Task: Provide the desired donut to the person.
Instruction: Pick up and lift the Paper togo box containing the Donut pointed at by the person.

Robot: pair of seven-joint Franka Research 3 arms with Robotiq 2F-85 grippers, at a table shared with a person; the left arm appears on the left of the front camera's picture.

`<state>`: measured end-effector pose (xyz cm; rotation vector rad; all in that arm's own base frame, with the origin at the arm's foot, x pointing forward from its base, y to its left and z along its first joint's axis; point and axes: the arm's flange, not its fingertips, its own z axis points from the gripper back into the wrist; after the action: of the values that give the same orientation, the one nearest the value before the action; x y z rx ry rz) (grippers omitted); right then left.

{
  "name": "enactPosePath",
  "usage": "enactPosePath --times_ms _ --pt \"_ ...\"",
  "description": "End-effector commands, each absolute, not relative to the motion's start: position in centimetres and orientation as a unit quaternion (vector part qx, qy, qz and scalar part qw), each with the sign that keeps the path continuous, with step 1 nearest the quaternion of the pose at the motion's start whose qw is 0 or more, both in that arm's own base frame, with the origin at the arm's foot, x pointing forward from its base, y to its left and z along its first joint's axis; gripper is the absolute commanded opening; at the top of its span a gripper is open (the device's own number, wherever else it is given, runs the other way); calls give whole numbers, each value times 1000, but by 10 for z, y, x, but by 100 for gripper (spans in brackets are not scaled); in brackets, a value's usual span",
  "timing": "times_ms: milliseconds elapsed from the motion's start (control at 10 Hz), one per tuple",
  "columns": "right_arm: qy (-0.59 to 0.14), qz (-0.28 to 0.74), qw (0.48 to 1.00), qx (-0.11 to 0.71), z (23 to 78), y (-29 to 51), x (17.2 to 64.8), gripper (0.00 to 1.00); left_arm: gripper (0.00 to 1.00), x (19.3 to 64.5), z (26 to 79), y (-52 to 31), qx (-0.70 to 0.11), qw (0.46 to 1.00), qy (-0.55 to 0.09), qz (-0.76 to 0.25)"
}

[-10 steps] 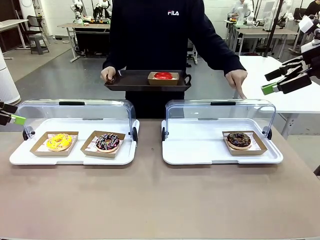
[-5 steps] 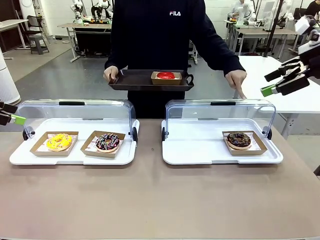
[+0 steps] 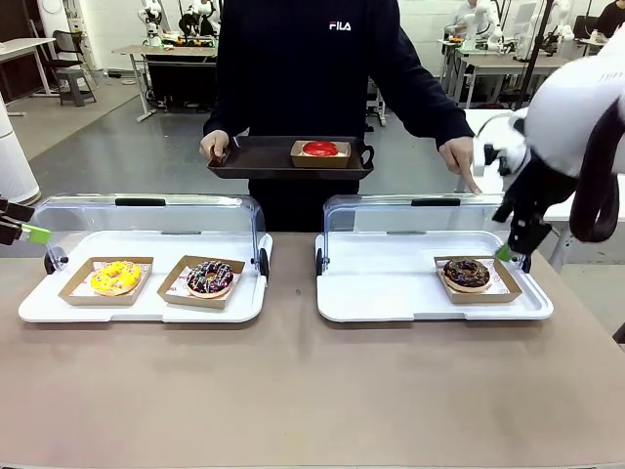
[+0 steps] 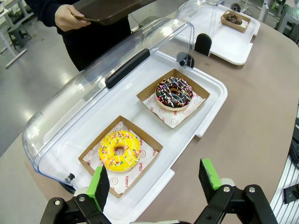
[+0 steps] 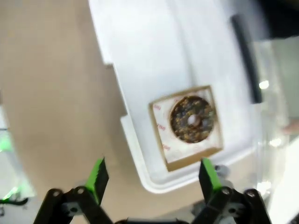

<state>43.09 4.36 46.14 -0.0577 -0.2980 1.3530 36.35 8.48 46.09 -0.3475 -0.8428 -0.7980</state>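
The left pincer [image 4: 154,176] hangs spread at the counter's [image 3: 293,391] left edge, beside the left case [image 3: 146,210], facing the yellow donut [image 4: 119,150]. The person [image 3: 303,68] holds a tray [image 3: 254,161] and points one hand [image 3: 459,154] at the right case [image 3: 430,220], where the chocolate donut [image 3: 467,273] sits boxed. The right pincer [image 5: 153,172], spread and empty, hovers just right of that donut, apart from it.
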Motion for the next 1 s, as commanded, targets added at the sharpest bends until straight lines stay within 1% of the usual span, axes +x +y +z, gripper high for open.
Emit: enactPosePath --times_ms 0,200,400,600,800,900 --pt "-125 635 763 -16 417 30 458 100 100 365 457 87 -167 815 -403 -381" --pt "-114 667 735 -43 391 12 463 100 100 365 457 87 -167 815 -403 -381" --pt "-146 671 726 -41 367 2 469 100 100 365 457 87 -167 815 -403 -381" --pt "-125 673 728 -33 358 -5 475 100 100 365 457 87 -167 815 -403 -381" --pt "-137 667 733 -15 347 -10 492 100 100 365 457 87 -167 815 -403 -381" --pt "-119 669 733 -1 339 -10 493 100 100 365 457 87 -167 815 -403 -381"
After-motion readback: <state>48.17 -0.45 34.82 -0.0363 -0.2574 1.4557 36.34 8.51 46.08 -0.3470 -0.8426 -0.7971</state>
